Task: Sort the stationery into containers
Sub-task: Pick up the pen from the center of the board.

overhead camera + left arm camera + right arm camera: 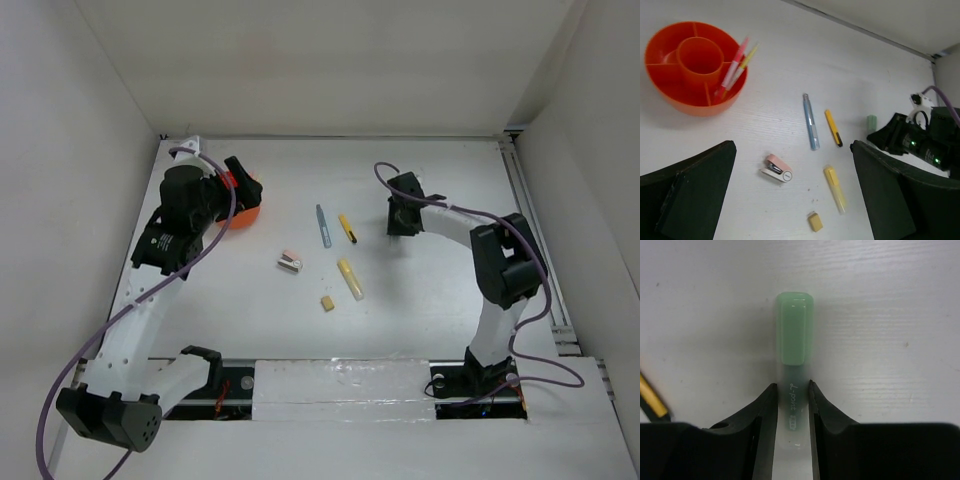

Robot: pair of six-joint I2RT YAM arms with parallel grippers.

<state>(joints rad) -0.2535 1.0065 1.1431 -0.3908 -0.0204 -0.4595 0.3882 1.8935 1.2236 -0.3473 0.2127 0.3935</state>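
White matte tabletop, faint grain. Plain white back wall, left wall and right wall box it in. Metal rail along right edge. Glossy white strip across near edge. Soft even light.

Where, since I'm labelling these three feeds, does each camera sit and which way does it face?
Top: above and behind the arm bases, looking down on the table; the left arm and right arm show whole.
Left wrist: on the left arm, looking down across the table at the orange cup and blue pen; its open left tool frames the bottom corners.
Right wrist: on the right arm, looking straight down at the green marker, pinched by the right tool.
Shared: the left wrist view also catches that marker.
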